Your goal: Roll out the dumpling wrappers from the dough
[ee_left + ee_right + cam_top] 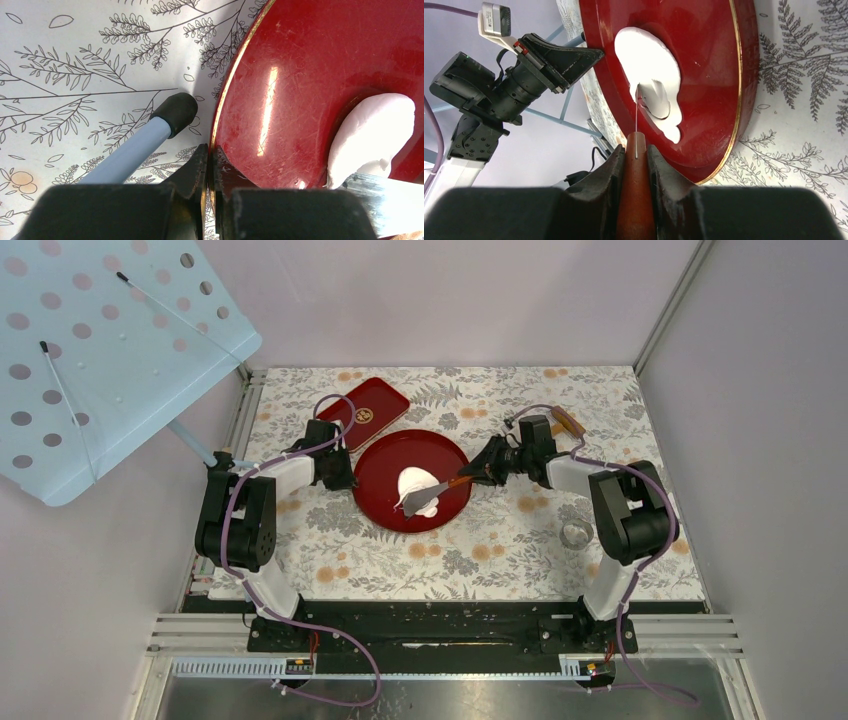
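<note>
A white irregular piece of dough (415, 483) lies in the middle of a round red plate (385, 505). No separate small round wrappers show. My right gripper (487, 470) is shut on the wooden handle of a knife (636, 200). The knife's thin metal blade (636, 112) lies nearly flat on the dough (649, 65). My left gripper (209, 155) is shut on the plate's gold-edged left rim (220, 115). The dough (370, 130) and the blade (387, 195) show at the right of the left wrist view.
A red rectangular tray (365, 408) lies behind the plate on the left. A brown wooden roller (569, 422) lies at the back right. A small clear round ring (576, 533) sits near the right arm. A blue leg with a black foot (175, 112) stands beside the plate.
</note>
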Controlling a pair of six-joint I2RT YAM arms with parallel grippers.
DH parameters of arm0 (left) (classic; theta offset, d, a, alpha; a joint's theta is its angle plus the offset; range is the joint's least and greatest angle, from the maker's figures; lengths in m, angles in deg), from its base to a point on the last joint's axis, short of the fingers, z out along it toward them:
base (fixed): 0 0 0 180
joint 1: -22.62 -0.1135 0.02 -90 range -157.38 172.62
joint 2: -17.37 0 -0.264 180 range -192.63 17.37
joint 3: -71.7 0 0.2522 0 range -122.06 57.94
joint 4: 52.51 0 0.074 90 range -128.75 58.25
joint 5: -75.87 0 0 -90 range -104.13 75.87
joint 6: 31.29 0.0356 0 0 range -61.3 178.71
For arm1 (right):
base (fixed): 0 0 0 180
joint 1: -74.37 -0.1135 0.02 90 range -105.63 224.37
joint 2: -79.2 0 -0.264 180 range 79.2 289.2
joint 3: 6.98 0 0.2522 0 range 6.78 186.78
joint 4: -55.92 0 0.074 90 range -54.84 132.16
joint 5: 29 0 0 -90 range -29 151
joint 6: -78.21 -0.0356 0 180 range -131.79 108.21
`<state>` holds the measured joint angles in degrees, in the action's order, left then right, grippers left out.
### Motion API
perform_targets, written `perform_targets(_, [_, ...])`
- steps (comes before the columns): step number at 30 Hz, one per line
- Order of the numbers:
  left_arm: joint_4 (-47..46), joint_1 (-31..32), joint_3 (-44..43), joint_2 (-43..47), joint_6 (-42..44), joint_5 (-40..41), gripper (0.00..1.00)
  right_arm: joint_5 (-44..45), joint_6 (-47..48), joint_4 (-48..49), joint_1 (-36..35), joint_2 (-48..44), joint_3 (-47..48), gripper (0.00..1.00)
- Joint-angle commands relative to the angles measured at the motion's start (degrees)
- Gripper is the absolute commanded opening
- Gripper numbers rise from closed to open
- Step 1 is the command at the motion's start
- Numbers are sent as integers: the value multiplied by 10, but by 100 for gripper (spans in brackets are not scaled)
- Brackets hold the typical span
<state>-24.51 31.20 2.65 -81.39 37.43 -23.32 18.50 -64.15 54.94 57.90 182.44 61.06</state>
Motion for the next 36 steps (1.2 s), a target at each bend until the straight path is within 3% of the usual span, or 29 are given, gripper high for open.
perform_targets(1, [-2,-1,-22,-5,1,-1,0,18,-12,37,4,11,28,0])
perform_targets(17, [2,0,-25,-7,0,2,0,59,-61,117,22,-9,10,0])
perform_targets(29, [13,12,-31,-9,3,22,0,166,58,-16,24,-58,46,0])
perform_targets(36, [25,24,-41,-12,6,44,0,211,64,-68,37,-71,58,0])
